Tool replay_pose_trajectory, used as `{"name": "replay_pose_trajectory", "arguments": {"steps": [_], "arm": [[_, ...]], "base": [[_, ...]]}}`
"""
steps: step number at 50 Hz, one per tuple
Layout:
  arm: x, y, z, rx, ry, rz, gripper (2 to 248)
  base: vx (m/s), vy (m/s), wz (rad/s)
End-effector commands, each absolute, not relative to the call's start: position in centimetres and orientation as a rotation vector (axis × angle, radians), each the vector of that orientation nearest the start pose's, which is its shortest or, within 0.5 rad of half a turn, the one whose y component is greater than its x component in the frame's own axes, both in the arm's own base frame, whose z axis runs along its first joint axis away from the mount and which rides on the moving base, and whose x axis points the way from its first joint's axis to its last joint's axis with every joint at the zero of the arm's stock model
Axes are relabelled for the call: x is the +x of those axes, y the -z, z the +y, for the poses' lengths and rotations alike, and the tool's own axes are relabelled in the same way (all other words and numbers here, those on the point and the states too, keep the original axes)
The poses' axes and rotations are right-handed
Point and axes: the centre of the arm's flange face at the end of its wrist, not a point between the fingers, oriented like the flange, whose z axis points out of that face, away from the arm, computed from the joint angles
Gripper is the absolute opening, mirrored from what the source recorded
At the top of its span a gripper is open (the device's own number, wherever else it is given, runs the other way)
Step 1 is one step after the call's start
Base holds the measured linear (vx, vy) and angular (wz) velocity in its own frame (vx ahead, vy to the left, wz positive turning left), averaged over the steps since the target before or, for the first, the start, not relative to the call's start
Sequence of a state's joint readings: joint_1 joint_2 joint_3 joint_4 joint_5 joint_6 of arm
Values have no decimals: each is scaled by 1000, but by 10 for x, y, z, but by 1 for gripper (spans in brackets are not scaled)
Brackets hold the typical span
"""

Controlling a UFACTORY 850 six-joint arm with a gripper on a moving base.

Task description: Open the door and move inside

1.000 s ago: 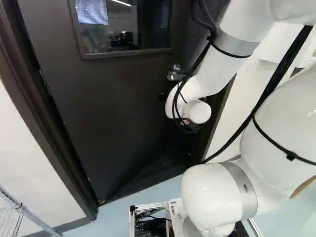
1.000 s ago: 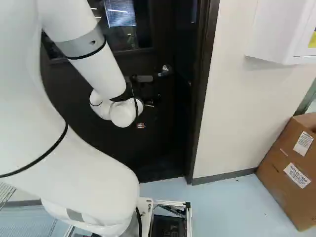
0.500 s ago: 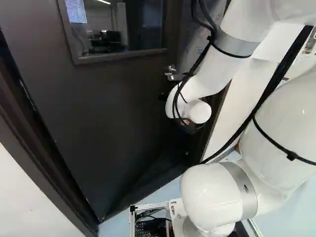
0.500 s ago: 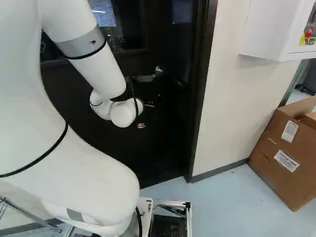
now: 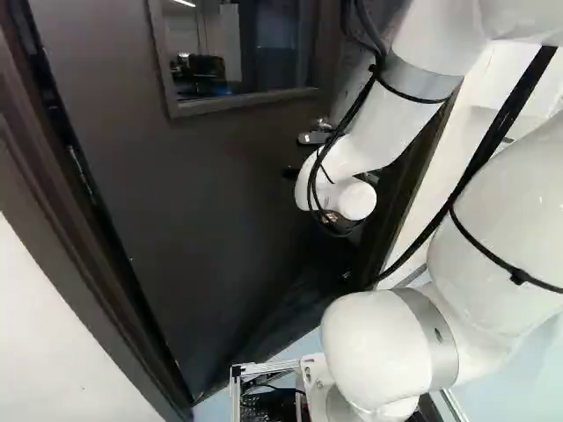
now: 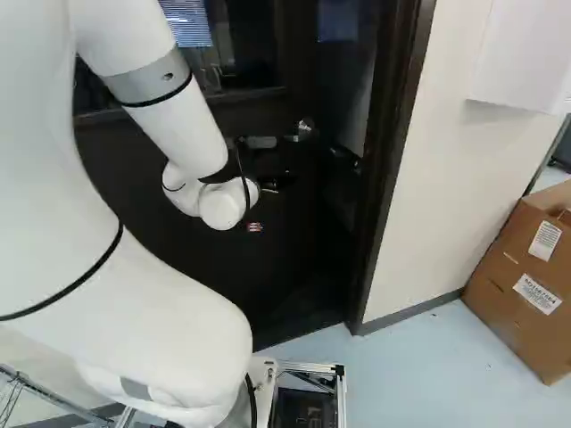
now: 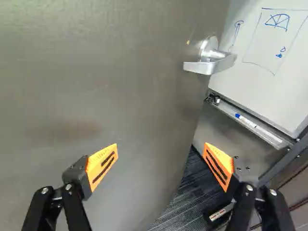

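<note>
Door (image 5: pixel 193 193) stood ajar, gripper (image 6: pixel 254 226) spread before it

The door was upright, its long axis running up and down, though it leaned in the left base view. Its free edge lay toward the right in both base views, swung away from the frame (image 6: pixel 388 169), leaving a gap between them. The handle (image 7: pixel 209 60) sat near that free edge, its lever lying roughly level and pointing back across the door. In the wrist view the gripper's fingers were wide apart, released, with nothing grasped; the door was ahead of them and the handle farther ahead, near the free edge. Whether either finger touched the door could not be told.

At the right of the right base view stood a cardboard box (image 6: pixel 517 285), its top flaps open; its contents could not be made out. A white cabinet (image 6: pixel 522 53) hung on the wall (image 6: pixel 446 178) above and behind it. Past the door's free edge, a whiteboard (image 7: pixel 269 53) bore blue drawings, and a marker (image 7: pixel 255 126) lay on its tray (image 7: pixel 226 108).

The floor (image 6: pixel 419 366) outside was pale blue; beyond the door was dark, ribbed flooring (image 7: pixel 183 202). The door's window (image 5: pixel 246 53) showed a room with dark equipment.
</note>
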State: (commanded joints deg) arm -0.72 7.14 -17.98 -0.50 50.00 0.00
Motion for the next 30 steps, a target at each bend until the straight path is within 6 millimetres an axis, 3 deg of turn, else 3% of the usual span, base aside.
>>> {"name": "replay_pose_trajectory", "arguments": {"steps": [30], "arm": [[356, -406, -4, -2495, 1918, 2, 247]], "base": [[-1, -2, -2]]}}
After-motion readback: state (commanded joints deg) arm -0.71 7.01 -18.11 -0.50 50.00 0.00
